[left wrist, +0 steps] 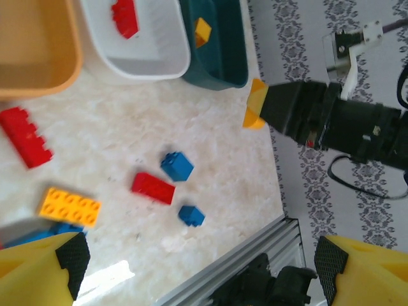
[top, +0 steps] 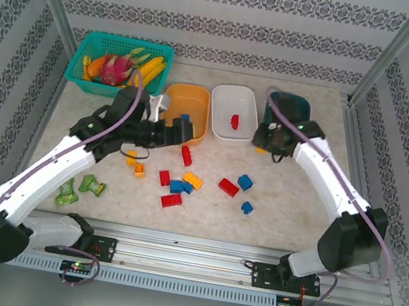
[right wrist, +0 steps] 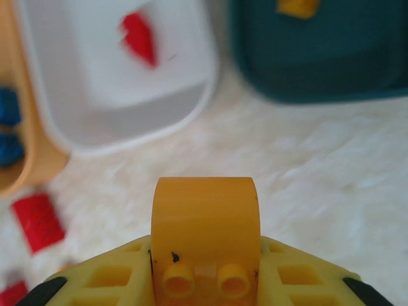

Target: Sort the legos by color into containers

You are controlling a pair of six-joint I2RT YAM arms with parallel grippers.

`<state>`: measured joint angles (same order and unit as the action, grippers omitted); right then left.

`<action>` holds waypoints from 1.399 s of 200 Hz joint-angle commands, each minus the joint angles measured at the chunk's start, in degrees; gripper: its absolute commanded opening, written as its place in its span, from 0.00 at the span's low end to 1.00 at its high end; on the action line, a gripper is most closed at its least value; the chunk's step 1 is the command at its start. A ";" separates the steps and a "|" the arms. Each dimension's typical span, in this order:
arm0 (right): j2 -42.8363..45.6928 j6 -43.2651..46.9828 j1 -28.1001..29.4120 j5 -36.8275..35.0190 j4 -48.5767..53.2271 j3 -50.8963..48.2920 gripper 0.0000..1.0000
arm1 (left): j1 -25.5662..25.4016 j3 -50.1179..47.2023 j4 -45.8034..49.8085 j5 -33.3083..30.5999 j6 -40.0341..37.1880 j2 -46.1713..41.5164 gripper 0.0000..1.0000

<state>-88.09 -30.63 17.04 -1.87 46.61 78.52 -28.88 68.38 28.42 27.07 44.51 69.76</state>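
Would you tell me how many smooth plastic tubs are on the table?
3, in a row: the orange tub left, the white tub middle, the dark teal tub right, partly behind the right arm. None looks hidden.

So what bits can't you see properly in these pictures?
- Top view: inside of the dark teal tub, hidden by the right arm.
- Right wrist view: yellow brick in that tub, cut by the top edge; red brick, blurred.
- Left wrist view: orange tub, cut by the corner.
- Top view: green toy, too small to identify.
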 commanded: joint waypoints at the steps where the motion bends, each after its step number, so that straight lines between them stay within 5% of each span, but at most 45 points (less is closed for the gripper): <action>1: -7.49 2.52 -6.69 2.12 1.95 5.27 0.28 | -1.35 4.67 -7.51 1.93 -1.88 5.91 0.93; 55: -26.64 0.04 -15.37 4.71 3.27 18.55 0.30 | -2.67 15.45 -11.10 2.99 -3.04 20.83 0.92; 127: -39.84 -0.81 -16.25 7.90 4.39 28.70 0.35 | -3.73 19.22 -9.68 2.83 -3.91 26.57 0.92; 151: -40.84 -1.44 -16.25 8.32 4.67 28.98 0.45 | -3.90 18.79 -9.29 2.20 -3.67 26.49 0.91; 190: -36.29 -0.69 -15.55 7.34 4.35 28.05 0.58 | -3.90 18.09 -7.33 1.01 -3.46 24.68 0.92; 230: -25.61 0.87 -12.76 6.22 3.22 25.71 0.58 | -3.90 15.07 -3.99 -1.08 -3.01 20.73 0.91; 280: -7.61 7.63 0.38 3.32 1.92 11.98 0.57 | -3.90 7.15 1.38 -5.05 -1.92 11.10 0.91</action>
<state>-102.98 -28.25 10.52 3.64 47.68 97.73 -32.18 79.05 25.41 24.80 42.15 86.72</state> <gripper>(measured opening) 0.570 0.910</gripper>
